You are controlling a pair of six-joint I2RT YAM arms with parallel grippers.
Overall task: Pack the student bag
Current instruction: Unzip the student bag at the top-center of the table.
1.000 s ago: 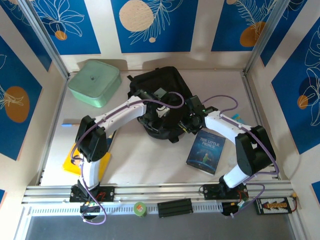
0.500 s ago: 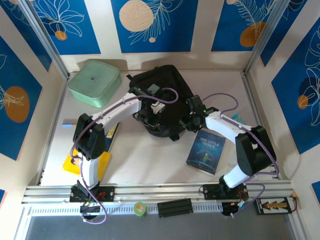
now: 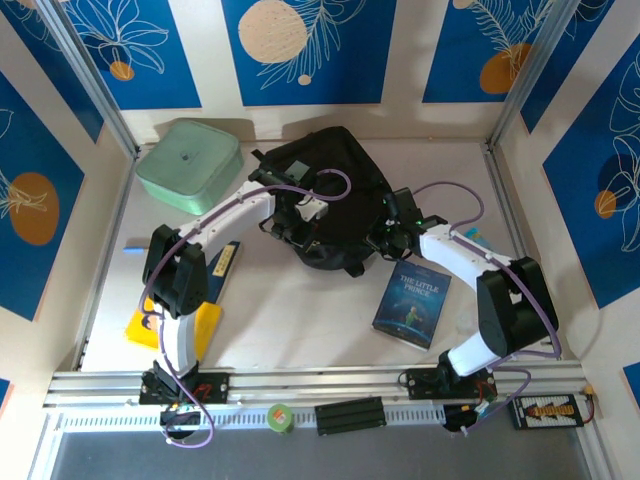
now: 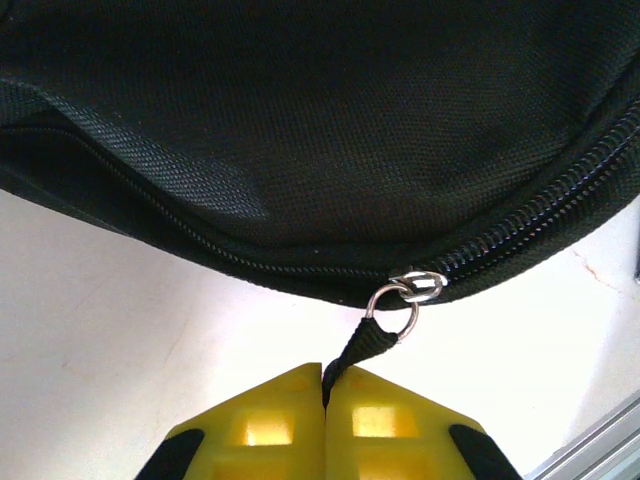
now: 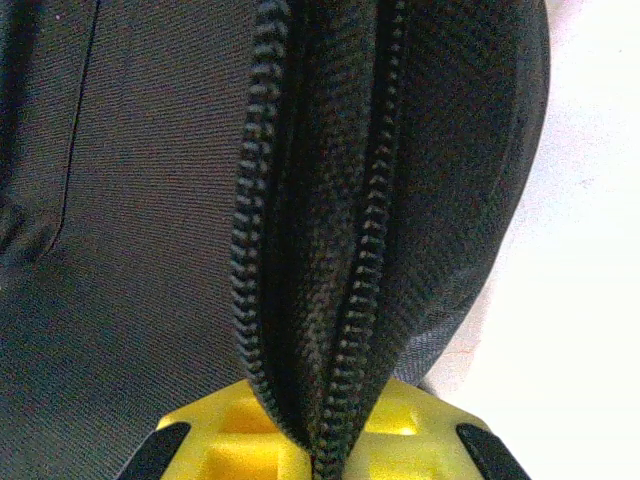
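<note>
Left gripper [image 4: 323,372]: yellow fingers pressed together on a black pull strap [image 4: 350,350]. The strap runs up to a metal ring [image 4: 374,299] on the zipper slider. The student bag [image 4: 300,130] lies just past the fingertips, on the white table [image 4: 120,330].

Right gripper [image 5: 320,445]: clamped on the bag's open edge, with two rows of zipper teeth [image 5: 250,200] rising from between its fingers.

Top view: left gripper at the bag's near-left side, right gripper at its near-right, bag between them.

Against a second ago: left wrist has drawn leftward, the grippers stand further apart, and the bag is spread wider.

Bag: black, coarse weave, soft and slumped. A mint-green lidded box [image 3: 188,165] sits to its left, a book [image 3: 412,302] near its right.
</note>
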